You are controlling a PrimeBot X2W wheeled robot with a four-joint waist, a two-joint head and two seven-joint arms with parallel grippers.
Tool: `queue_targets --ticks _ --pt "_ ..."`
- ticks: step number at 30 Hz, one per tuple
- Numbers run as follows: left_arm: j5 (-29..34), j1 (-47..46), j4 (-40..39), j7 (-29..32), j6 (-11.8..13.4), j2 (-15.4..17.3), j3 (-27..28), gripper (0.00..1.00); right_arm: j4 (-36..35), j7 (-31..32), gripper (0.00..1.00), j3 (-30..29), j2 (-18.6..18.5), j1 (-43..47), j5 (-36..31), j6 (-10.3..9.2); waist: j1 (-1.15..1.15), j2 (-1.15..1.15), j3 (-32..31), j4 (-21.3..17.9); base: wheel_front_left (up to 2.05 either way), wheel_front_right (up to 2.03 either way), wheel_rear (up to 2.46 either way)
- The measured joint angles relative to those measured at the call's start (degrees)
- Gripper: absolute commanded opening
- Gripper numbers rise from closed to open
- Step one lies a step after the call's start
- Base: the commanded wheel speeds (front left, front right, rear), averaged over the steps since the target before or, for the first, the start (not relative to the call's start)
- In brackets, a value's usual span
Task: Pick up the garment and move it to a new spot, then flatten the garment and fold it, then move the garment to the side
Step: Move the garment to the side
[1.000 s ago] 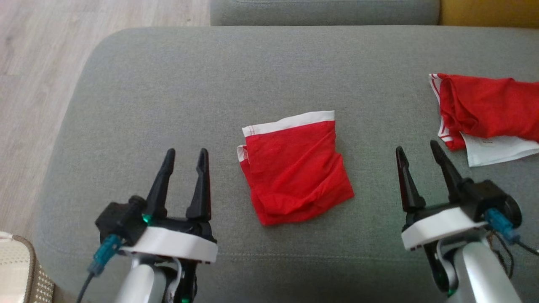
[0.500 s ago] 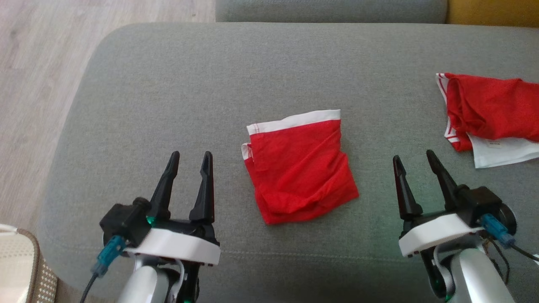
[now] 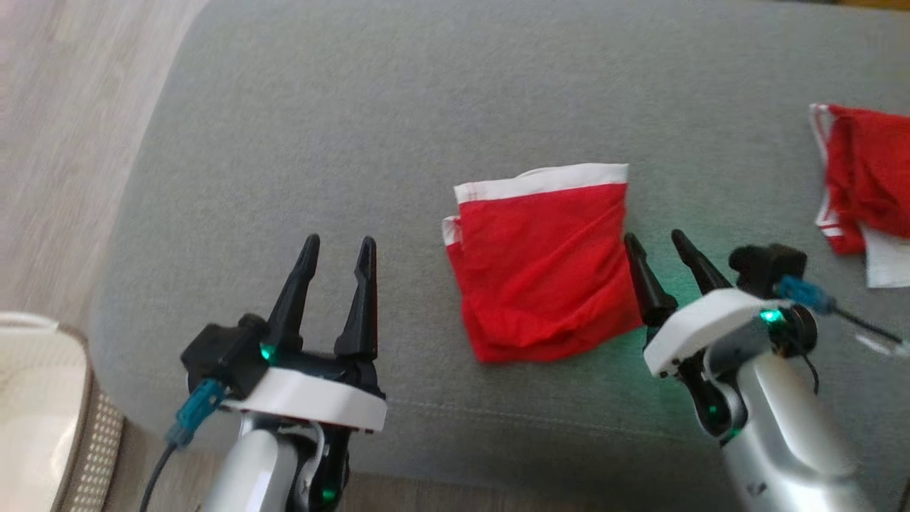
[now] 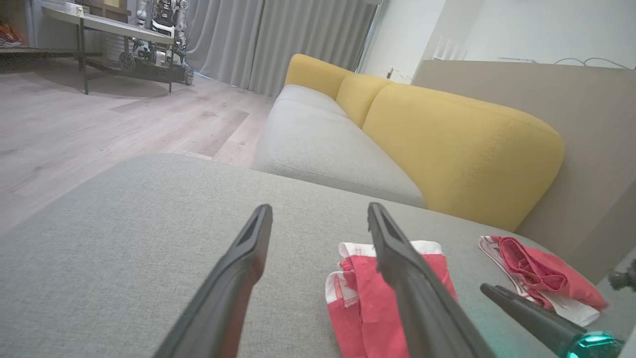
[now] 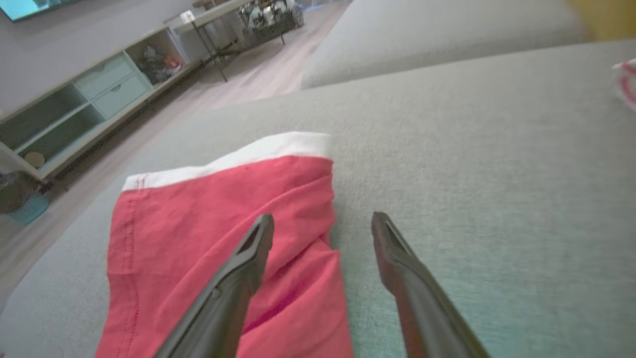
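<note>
Second red garment (image 3: pixel 864 178): cut off by the head view's right edge.
Pale object (image 3: pixel 35 398): cropped at the lower left corner, blurred, not identifiable.
Folded garment (image 4: pixel 357 308): in the left wrist view, partly covered by a finger (image 4: pixel 412 288) of the left hand (image 4: pixel 319 209) and cut off below.

Ahead of the left gripper (image 3: pixel 339 240) the grey cushion (image 3: pixel 355 128) lies bare to its far edge, and nothing stands between its spread fingers. To its left the cushion runs free until its rounded edge drops to the wooden floor (image 3: pixel 57 142). Behind it and to its left a pale basket (image 3: pixel 35 398) stands against the cushion's side. To its right, past a bare strip, lies the folded red garment (image 3: pixel 547 270). The right gripper (image 3: pixel 652 236), fingers apart, sits at that garment's right edge, with bare cushion ahead. Farther to its right a second red garment (image 3: pixel 864 178) lies crumpled, with clear cushion between them.
</note>
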Motion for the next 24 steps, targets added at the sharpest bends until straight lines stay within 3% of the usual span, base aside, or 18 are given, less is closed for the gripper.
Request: queue_targets --ticks 9,14,15,16,17,24 --pt "-0.6 -1.7 0.0 0.0 0.3 0.0 -1.3 1.00 9.8 3.6 1.00 5.6 -4.3 -5.9 4.6 0.00 0.00 0.00 3.9 5.3 0.00 0.00 0.00" --pt "-0.6 -1.9 0.0 0.0 0.3 0.0 -1.3 1.00 12.1 4.1 1.00 8.2 -4.8 -7.9 6.1 0.00 0.00 0.00 4.6 6.5 0.00 0.00 0.00" --pt "-0.6 -1.9 0.0 0.0 0.3 0.0 -1.3 1.00 12.6 4.3 0.85 8.8 -5.0 -8.5 6.3 0.00 0.00 0.00 4.6 6.6 0.00 0.00 0.00" --pt "-0.6 -2.0 0.0 0.0 0.3 0.0 -1.4 1.00 13.2 4.4 0.15 9.5 -5.2 -9.2 6.5 0.00 0.00 0.00 4.7 6.7 0.00 0.00 0.00" --pt "-0.6 -2.2 0.0 0.0 0.3 0.0 -1.4 1.00 13.7 4.4 0.00 10.2 -5.5 -9.7 6.5 0.00 0.00 0.00 4.8 6.7 0.00 0.00 0.00" --pt "-0.6 -3.0 0.0 0.0 0.5 0.0 -1.4 1.00 17.7 1.7 0.00 15.0 -6.4 -12.5 5.1 0.03 0.00 0.00 4.6 6.1 0.00 0.00 0.00"
